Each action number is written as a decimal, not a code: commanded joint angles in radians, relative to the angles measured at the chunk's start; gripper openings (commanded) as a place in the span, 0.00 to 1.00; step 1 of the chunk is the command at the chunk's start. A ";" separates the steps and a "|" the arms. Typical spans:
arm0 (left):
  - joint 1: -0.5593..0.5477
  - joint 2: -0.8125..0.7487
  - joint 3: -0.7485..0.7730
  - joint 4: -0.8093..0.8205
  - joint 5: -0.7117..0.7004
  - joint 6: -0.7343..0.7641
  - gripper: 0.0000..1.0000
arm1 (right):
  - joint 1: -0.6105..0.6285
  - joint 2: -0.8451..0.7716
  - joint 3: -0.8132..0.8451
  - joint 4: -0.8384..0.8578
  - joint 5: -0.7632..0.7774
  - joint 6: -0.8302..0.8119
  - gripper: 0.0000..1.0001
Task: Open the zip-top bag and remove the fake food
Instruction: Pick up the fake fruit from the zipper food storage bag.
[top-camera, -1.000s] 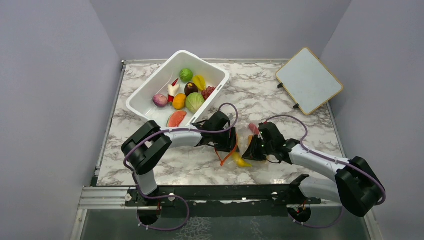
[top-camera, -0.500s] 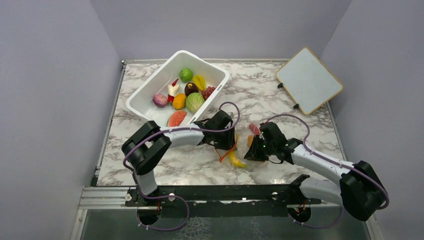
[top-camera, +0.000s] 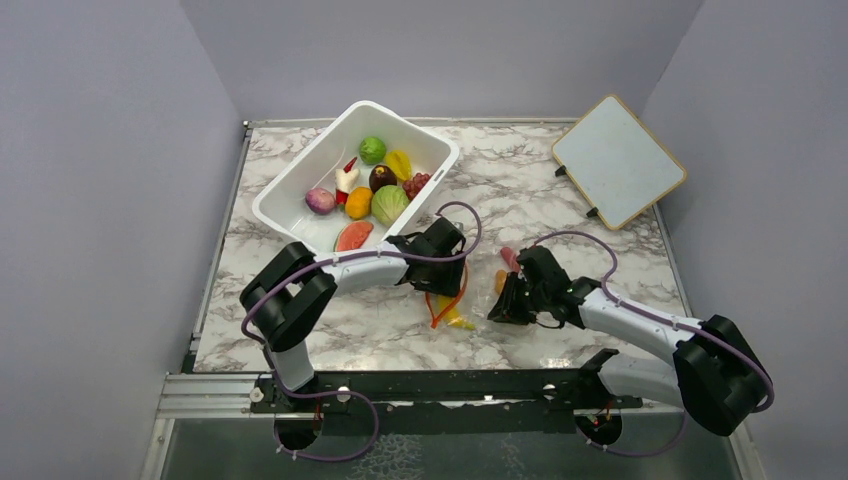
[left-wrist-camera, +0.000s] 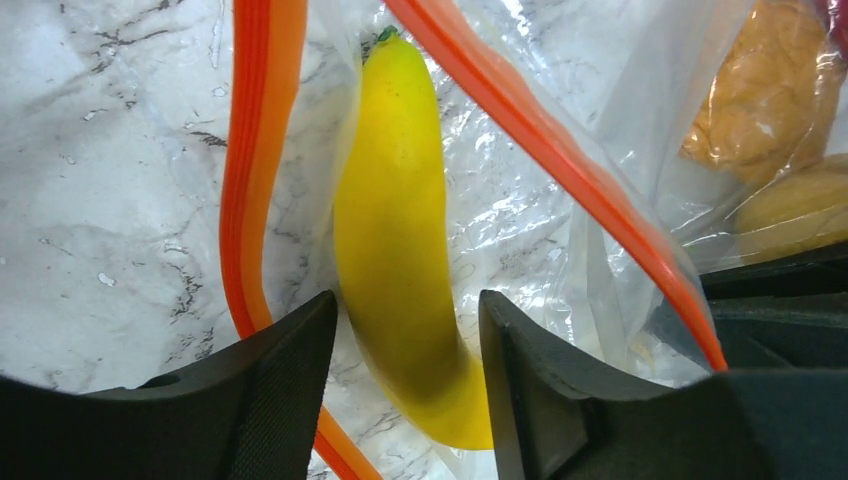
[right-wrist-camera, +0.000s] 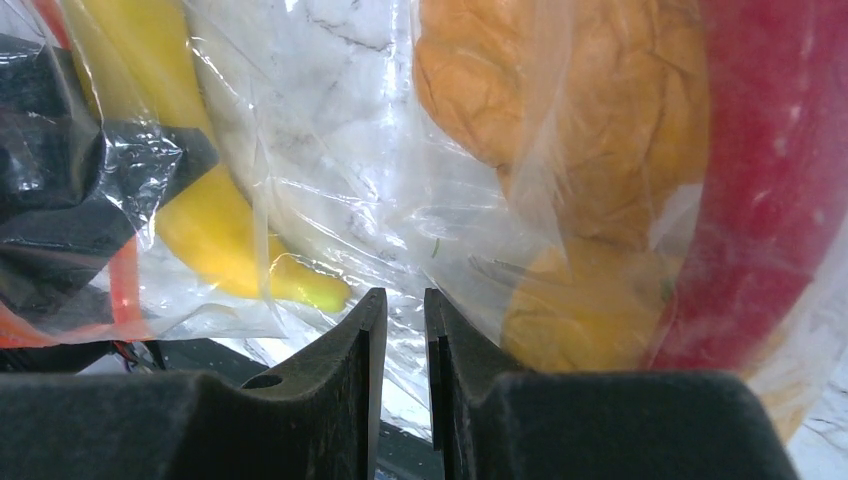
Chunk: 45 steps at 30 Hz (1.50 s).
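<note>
Plain lilac-grey walls on three sides; marble-veined tabletop; framed white board far right.

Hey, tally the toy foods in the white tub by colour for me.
Green: 2, lime, cabbage
Yellow: 1, yellow fruit
Orange: 1, orange fruit
Purple or dark: 3, onion, dark fruit, grapes
Reddish: 2, watermelon slice, red-and-white piece
Total: 9
</note>
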 joint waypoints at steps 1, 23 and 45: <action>-0.012 0.010 0.024 -0.043 -0.018 0.045 0.60 | -0.002 -0.011 -0.019 -0.013 0.050 0.013 0.22; -0.060 0.000 0.068 -0.149 -0.130 0.027 0.58 | -0.002 0.020 0.010 -0.004 0.041 -0.002 0.22; -0.081 -0.001 0.070 -0.141 -0.145 0.026 0.19 | -0.002 -0.118 0.056 0.016 -0.054 -0.037 0.28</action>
